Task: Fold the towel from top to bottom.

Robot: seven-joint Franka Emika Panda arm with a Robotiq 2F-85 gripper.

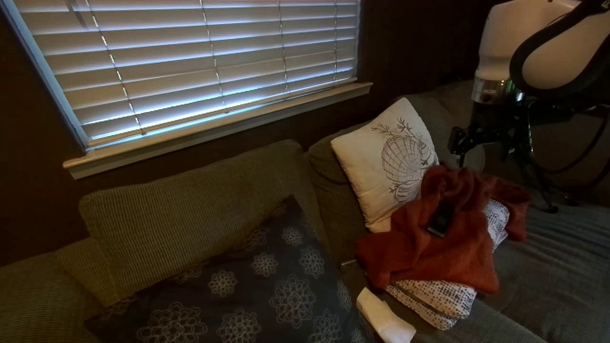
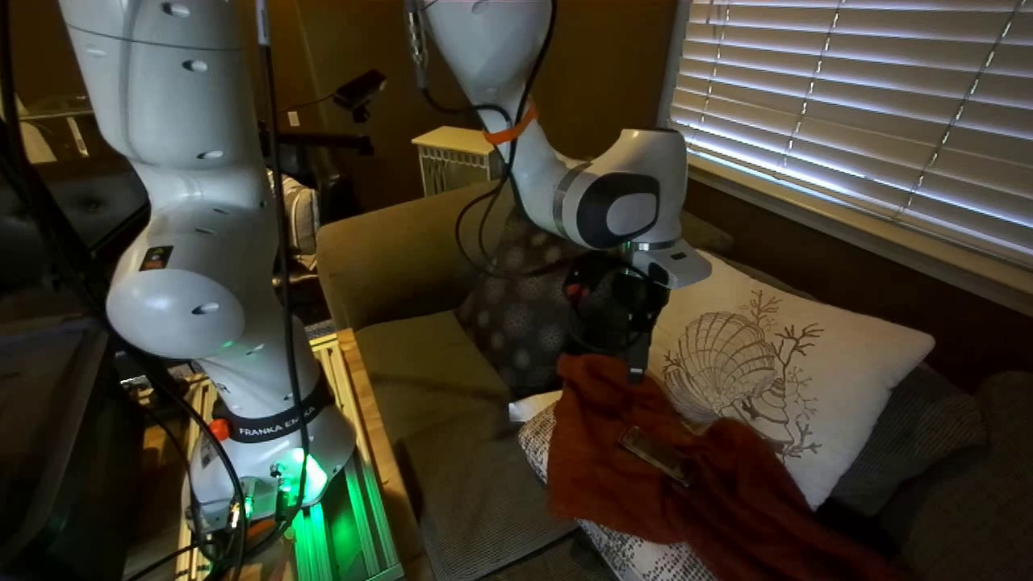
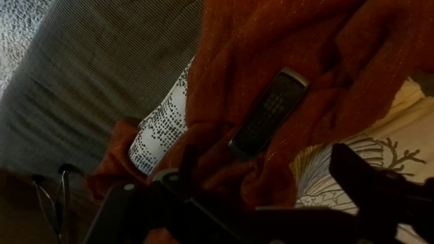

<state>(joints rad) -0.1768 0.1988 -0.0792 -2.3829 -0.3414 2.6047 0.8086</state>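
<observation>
The towel (image 1: pixel 443 259) is a rumpled rust-red cloth. It lies draped over a white speckled cloth (image 1: pixel 436 295) on the sofa, and its upper part is bunched against the white shell-print pillow (image 1: pixel 364 166). It also shows in an exterior view (image 2: pixel 605 484) and in the wrist view (image 3: pixel 244 57). A dark remote-like device (image 3: pixel 271 113) rests on top of the towel. My gripper (image 3: pixel 264 150) is open, with its fingers spread apart over the bunched end of the towel and the pillow's edge. Nothing shows held between the fingers. I cannot tell whether a fingertip touches the cloth.
A dark flower-print pillow (image 1: pixel 267 286) leans on the sofa. A folded white paper-like piece (image 1: pixel 385 318) lies beside the speckled cloth. The sofa back (image 1: pixel 205 219) and the window sill (image 1: pixel 219 133) stand behind. The sofa seat (image 2: pixel 452 468) extends toward the robot base.
</observation>
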